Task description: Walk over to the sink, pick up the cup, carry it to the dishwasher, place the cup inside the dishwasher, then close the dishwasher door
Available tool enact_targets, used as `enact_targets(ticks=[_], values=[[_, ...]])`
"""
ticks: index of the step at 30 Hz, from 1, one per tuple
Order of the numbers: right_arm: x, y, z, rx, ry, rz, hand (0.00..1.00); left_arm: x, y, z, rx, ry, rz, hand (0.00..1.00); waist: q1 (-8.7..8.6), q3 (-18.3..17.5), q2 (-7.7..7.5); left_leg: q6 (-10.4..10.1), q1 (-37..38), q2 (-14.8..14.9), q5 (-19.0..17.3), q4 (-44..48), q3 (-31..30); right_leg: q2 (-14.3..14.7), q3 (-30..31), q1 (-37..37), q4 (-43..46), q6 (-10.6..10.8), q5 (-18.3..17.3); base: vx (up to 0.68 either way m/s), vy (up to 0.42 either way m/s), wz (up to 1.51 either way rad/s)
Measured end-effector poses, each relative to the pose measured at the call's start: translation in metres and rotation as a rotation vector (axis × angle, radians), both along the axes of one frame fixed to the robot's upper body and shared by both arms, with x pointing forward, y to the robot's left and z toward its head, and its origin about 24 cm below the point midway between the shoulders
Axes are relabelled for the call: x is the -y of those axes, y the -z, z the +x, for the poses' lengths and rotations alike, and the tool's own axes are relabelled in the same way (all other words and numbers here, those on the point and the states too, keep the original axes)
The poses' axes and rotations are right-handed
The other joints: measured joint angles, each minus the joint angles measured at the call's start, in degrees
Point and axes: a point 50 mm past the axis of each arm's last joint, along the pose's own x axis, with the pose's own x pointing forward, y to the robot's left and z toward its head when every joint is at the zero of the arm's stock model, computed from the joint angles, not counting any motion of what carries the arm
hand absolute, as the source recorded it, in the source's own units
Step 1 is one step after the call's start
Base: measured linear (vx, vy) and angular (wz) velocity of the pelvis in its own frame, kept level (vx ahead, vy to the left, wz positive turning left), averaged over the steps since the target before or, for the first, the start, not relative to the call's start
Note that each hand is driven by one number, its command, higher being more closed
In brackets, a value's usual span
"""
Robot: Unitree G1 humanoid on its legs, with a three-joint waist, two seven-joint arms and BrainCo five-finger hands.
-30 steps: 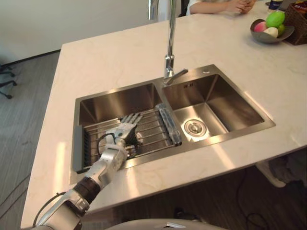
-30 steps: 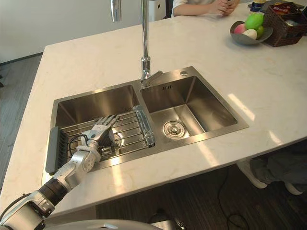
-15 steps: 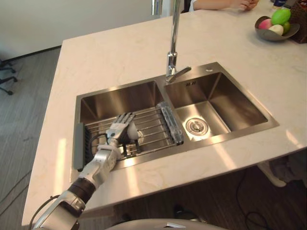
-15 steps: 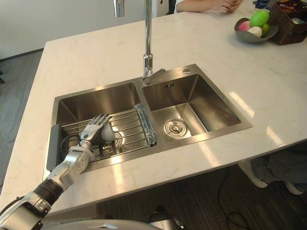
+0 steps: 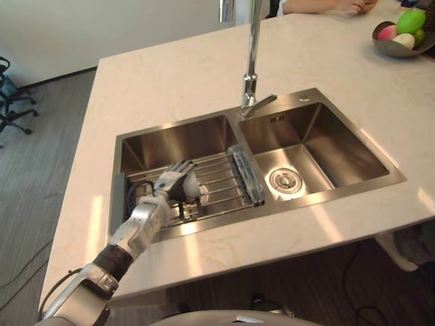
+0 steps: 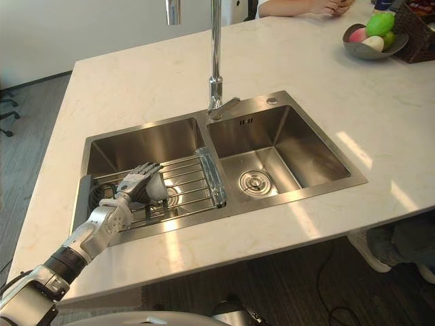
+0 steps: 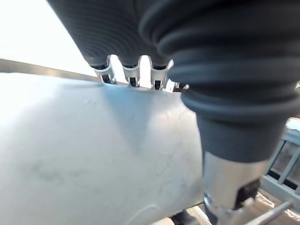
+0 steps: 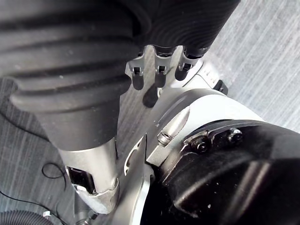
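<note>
A pale cup [image 5: 192,185] lies on the wire rack [image 5: 221,178] in the left basin of the steel sink [image 5: 170,139]. My left hand [image 5: 165,189] reaches down into that basin, its palm against the cup's left side. Its fingers [image 6: 141,171] stand only slightly bent over the cup's top, and the hand is open. In the left wrist view the cup's [image 7: 93,154] smooth wall sits right under the palm, the fingers [image 7: 131,77] passing over its far side and the thumb [image 7: 229,187] down beside it. My right hand [image 8: 159,75] hangs relaxed over the grey floor.
A tall faucet [image 5: 251,68] rises between the two basins; the right basin [image 5: 326,146] has a round drain. A bowl of fruit [image 5: 401,37] and a person's arms [image 5: 326,5] are at the counter's far side. An office chair [image 5: 13,102] stands at the left.
The camera has shifted, sliding the sink to the right in view. My left hand has drawn in closer against the cup, its fingers as spread as a second ago.
</note>
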Motion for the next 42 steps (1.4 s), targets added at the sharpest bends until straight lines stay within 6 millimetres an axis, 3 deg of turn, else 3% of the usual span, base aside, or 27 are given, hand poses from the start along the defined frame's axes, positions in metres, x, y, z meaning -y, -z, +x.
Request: enact_targets(ticks=[15,31,35,40,42], values=[[-0.001,-0.001,0.008,0.025,-0.031,-0.008,0.0,0.001,-0.002,-0.013,0.24,0.055,-0.116,0.0,-0.01,1.4,-0.55,0.0,-0.5,-0.7,-0.1,0.0,-0.9,-0.7,-1.3,0.1,0.1,0.4,-0.3,0.01,0.004,0.03],[0.0,-0.001,0.008,0.036,-0.026,-0.003,0.0,-0.005,-0.013,-0.018,0.264,0.099,-0.103,0.0,0.44,1.7,-0.02,0.3,-1.2,-1.0,0.5,0.0,-2.2,-0.8,-2.9,0.2,0.1,0.4,-0.3,-0.01,0.001,0.04],[0.0,-0.001,0.008,0.036,-0.02,-0.002,0.0,-0.014,-0.029,-0.02,0.297,0.065,-0.178,0.0,1.04,1.7,0.14,0.4,-1.2,-1.1,0.5,0.0,-2.2,-0.9,-2.9,0.3,0.2,0.4,-0.3,0.0,0.0,0.0],[0.003,-0.001,0.006,0.035,0.023,-0.005,0.0,-0.029,-0.074,-0.021,0.421,-0.008,-0.37,0.0,3.04,1.4,1.15,0.5,-1.2,-1.2,0.6,0.0,-2.5,-0.9,-3.1,0.4,0.2,0.4,-0.3,0.0,0.001,0.01],[0.004,-0.002,0.006,0.032,0.025,-0.01,0.0,-0.035,-0.079,-0.022,0.411,-0.011,-0.379,0.0,3.54,1.3,1.46,0.6,-1.3,-1.3,0.7,0.0,-2.8,-1.0,-3.4,0.6,0.2,0.4,-0.3,-0.02,0.003,0.09]])
